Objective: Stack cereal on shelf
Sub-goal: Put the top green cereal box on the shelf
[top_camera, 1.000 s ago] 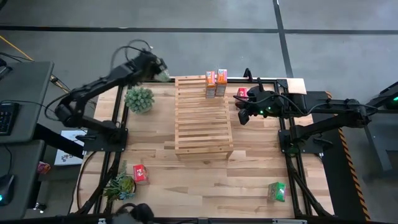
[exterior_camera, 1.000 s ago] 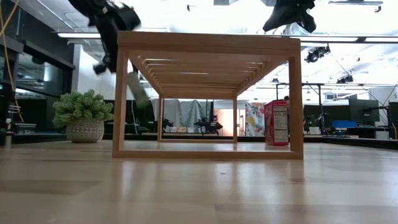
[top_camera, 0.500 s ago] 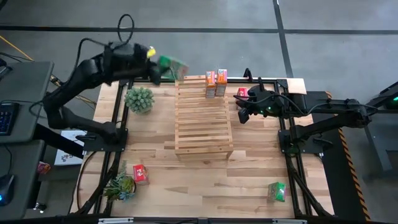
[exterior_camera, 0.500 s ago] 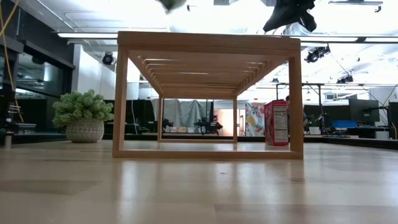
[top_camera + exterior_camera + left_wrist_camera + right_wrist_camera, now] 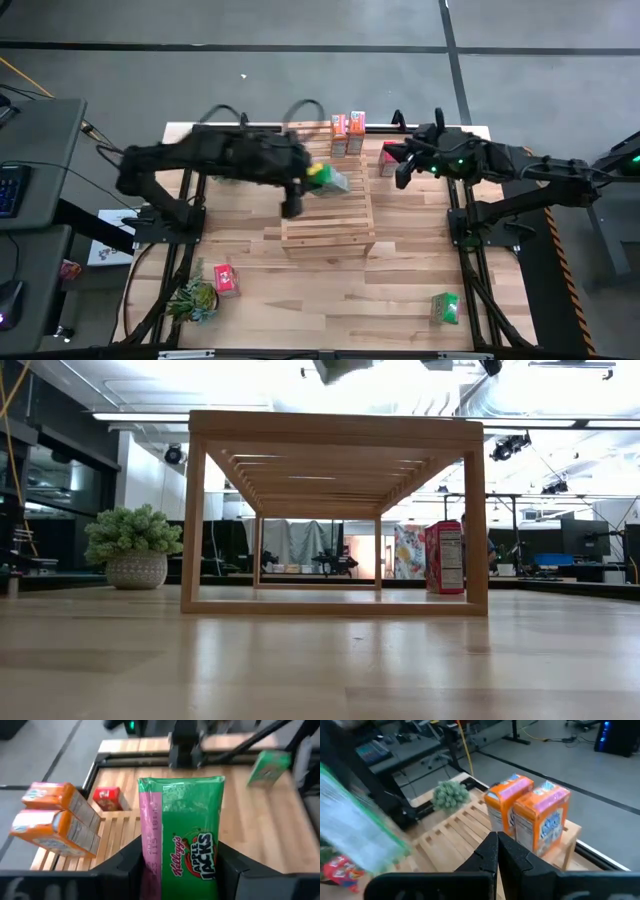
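My left gripper (image 5: 312, 176) carries a green cereal box (image 5: 182, 835) in the air over the middle of the slatted wooden shelf (image 5: 328, 215). In the low view the box (image 5: 340, 368) shows above the shelf top (image 5: 335, 428). Two orange boxes (image 5: 347, 128) stand on the shelf's far end. One red box (image 5: 388, 157) stands on the table right of that end, and my shut right gripper (image 5: 400, 170) hovers next to it. A second red box (image 5: 226, 279) and a second green box (image 5: 445, 308) stand near the table's near edge. My left gripper pinches the green box between its two fingers (image 5: 125, 865), one on each side of the box's end nearest the wrist (image 5: 210, 870). The rest of the box sticks out ahead of the fingers, toward the table's right. The box is lifted clear above the shelf.
A potted plant (image 5: 135, 545) stands left of the shelf's far end, under my left arm in the high view. Another plant (image 5: 195, 297) sits at the near left corner. Bare tabletop (image 5: 330, 300) lies in front of the shelf.
My left arm has swung from beyond the shelf's far left corner toward the right and the near edge, carrying the green box over the shelf's middle. My right gripper has risen, almost leaving the low view at the top.
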Tool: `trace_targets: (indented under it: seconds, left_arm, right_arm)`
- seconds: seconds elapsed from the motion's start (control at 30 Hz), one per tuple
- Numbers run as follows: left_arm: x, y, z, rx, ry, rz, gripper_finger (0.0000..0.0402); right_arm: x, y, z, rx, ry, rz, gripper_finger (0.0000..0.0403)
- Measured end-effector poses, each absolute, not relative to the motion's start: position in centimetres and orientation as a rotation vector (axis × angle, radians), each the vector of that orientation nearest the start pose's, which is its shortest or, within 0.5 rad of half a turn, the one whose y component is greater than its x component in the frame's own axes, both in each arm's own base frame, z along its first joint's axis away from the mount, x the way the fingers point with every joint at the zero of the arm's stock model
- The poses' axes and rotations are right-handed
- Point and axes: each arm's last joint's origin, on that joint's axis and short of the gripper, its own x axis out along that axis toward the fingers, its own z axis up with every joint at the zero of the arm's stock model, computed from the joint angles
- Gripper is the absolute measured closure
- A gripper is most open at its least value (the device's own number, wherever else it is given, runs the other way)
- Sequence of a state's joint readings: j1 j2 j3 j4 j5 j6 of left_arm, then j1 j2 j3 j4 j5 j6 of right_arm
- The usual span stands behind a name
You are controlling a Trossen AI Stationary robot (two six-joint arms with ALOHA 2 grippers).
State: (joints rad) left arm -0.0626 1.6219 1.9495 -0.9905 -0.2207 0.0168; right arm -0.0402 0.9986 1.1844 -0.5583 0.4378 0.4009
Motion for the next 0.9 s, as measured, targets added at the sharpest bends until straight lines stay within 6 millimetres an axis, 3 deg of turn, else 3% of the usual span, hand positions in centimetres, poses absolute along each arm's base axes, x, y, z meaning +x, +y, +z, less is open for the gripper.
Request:
trace_targets:
  seconds: [0.23, 0.4, 0.9]
  left_arm:
    - [37.5, -0.2, 39.5, 0.178, 0.776, 0.171, 0.0251]
    - [39.7, 1.1, 37.5, 0.199, 0.789, 0.23, 0.025]
    - [40.1, 3.7, 37.1, 0.154, 0.787, 0.212, 0.0242]
  right_arm:
    - [19.3, -1.9, 39.8, 0.317, 0.282, -0.486, 0.0402]
    - [19.3, -1.9, 39.8, 0.316, 0.284, -0.487, 0.0402]
    - [19.3, -1.9, 39.8, 0.329, 0.274, -0.512, 0.0402]
